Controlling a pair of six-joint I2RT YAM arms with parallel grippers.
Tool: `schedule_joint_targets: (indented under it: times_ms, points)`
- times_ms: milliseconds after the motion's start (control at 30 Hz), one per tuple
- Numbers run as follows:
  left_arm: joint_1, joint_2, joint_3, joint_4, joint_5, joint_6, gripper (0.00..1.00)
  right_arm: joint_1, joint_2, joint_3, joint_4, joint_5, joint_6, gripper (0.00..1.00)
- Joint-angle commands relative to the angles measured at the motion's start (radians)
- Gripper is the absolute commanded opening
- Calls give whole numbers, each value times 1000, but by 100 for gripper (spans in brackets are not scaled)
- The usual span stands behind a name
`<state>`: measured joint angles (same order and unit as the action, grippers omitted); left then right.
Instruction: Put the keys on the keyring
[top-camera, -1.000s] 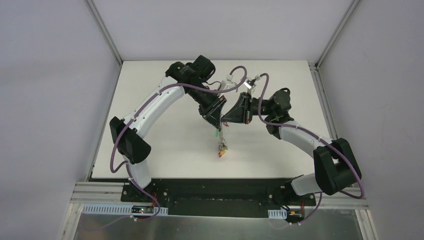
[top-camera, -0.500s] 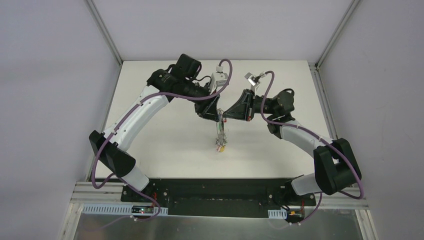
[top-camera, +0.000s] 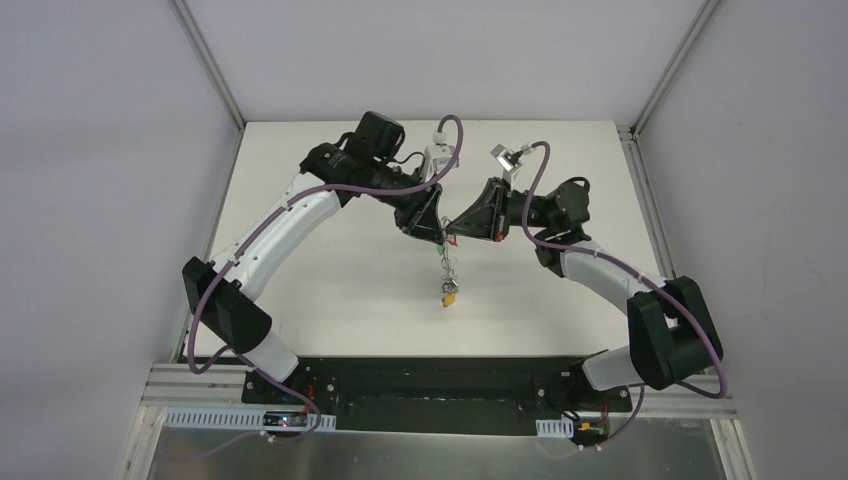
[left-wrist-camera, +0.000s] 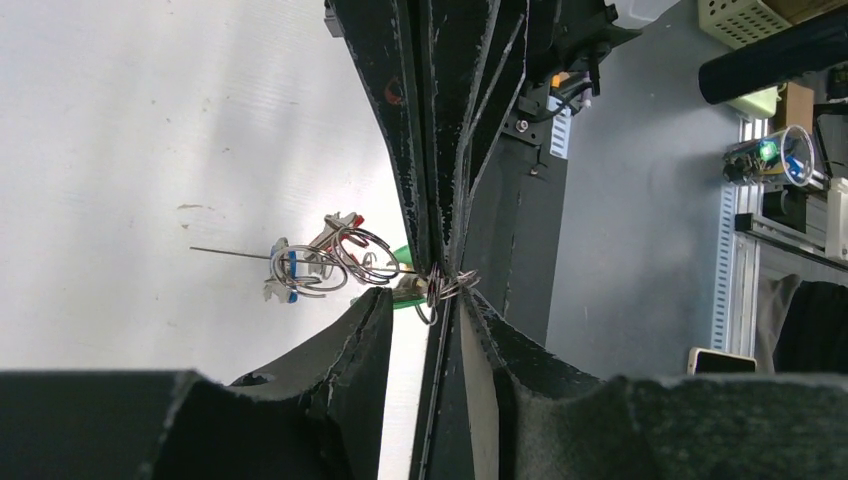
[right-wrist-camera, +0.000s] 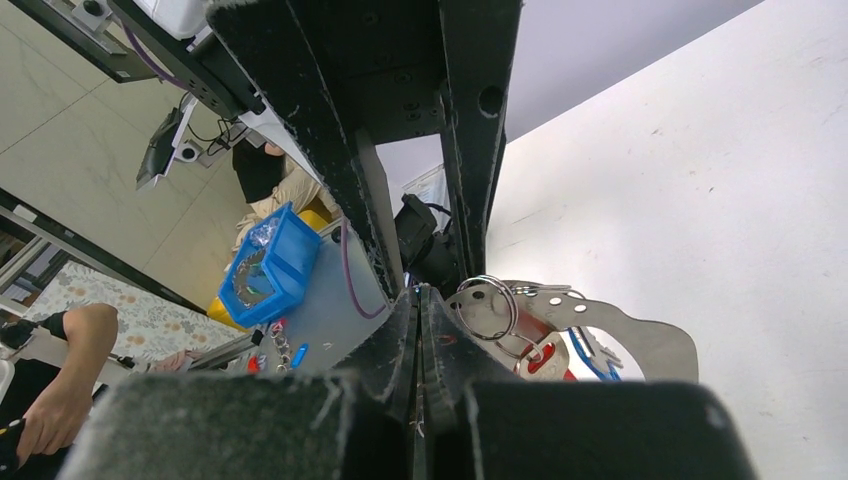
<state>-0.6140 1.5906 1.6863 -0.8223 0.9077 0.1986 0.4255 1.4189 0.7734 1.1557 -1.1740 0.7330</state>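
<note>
**Table** (top-camera: 330, 300): white, fills the middle of the top view. Both arms reach in from the lower edge and meet over its centre.

**Right gripper** (top-camera: 453, 237): comes in from the right of the frame.
- In its own wrist view, the gripper (right-wrist-camera: 420, 295) has its fingers pressed flat together with no gap.
- In the left wrist view, the gripper (left-wrist-camera: 440, 272) comes down from the top edge. Its tips pinch thin wire loops, which look like the keyring's wire.

**Left gripper** (top-camera: 438, 234): comes in from the upper left, its tip just beside the right one.
- In its own wrist view, the gripper (left-wrist-camera: 428, 300) has its fingers parted by a narrow gap, rising from the bottom edge on either side of the right gripper's tips.
- No key or wire is seen clamped between the fingers.

**Keyring** (top-camera: 447, 262): thin grey wire, hanging from the meeting point towards the lower centre of the top view, above the table.

**Keys** (top-camera: 451, 292): a small bunch at the low end of the hanging wire.
- In the left wrist view, the keys (left-wrist-camera: 310, 268) sit left of centre, tangled with small wire rings. Blue, red and green tags show.
- In the right wrist view, the keys (right-wrist-camera: 545, 355) sit at lower centre, just right of the closed fingers. Red and blue tags show.
</note>
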Motion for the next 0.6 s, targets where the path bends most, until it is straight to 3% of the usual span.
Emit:
schedule_joint_targets:
  times_ms: [0, 233, 433, 567]
  points:
    - [3, -5, -20, 47, 63, -36, 31, -9, -7, 4, 86, 17, 15, 0]
    - [3, 8, -19, 83, 75, -74, 27, -8, -6, 2, 84, 19, 11, 0]
    - [3, 14, -22, 83, 90, -81, 15, -13, -9, 0, 82, 20, 9, 0]
    - [3, 6, -35, 81, 92, -76, 16, -15, -7, 0, 82, 21, 9, 0]
